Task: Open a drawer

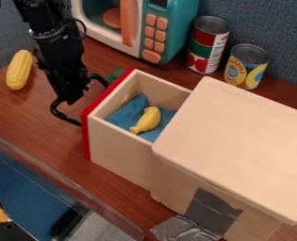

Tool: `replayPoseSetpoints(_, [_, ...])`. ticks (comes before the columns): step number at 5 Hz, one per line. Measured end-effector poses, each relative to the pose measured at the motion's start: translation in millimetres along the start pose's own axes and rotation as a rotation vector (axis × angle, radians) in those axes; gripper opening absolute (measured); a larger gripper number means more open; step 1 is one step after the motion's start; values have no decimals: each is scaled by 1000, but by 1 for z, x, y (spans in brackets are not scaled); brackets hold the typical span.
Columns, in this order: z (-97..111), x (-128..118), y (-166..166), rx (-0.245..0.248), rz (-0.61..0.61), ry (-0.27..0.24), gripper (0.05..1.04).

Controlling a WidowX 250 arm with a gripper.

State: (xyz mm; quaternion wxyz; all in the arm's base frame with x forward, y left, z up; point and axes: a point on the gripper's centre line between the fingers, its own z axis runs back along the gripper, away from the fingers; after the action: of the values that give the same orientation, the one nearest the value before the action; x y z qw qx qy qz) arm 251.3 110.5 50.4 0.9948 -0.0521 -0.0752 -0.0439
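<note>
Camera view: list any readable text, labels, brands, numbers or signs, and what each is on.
Nothing quotable.
Taller can: printed label, too small to read reliably.
Shorter can: lettering on the label, too blurred to quote.
Microwave display: lit characters, too small to make out.
Drawer: no text seen.

Single black arm point(37, 12), in from the top edge at 11 o'clock. Runs down, heading between 5 and 6. Pale metallic band point(45, 34) round the wrist section, thin black cable point(82, 29) looped off its 3 o'clock side. Gripper point(72, 95) at 10 o'clock of view centre, hanging steeply, lower end tilted a bit toward 5.
</note>
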Motion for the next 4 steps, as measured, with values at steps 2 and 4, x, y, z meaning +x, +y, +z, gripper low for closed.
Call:
replayPoseSetpoints(2, [6,0,2,-24,-106,40,735])
replayPoseSetpoints(4, [72,8,-21,-6,-59,-57,1005])
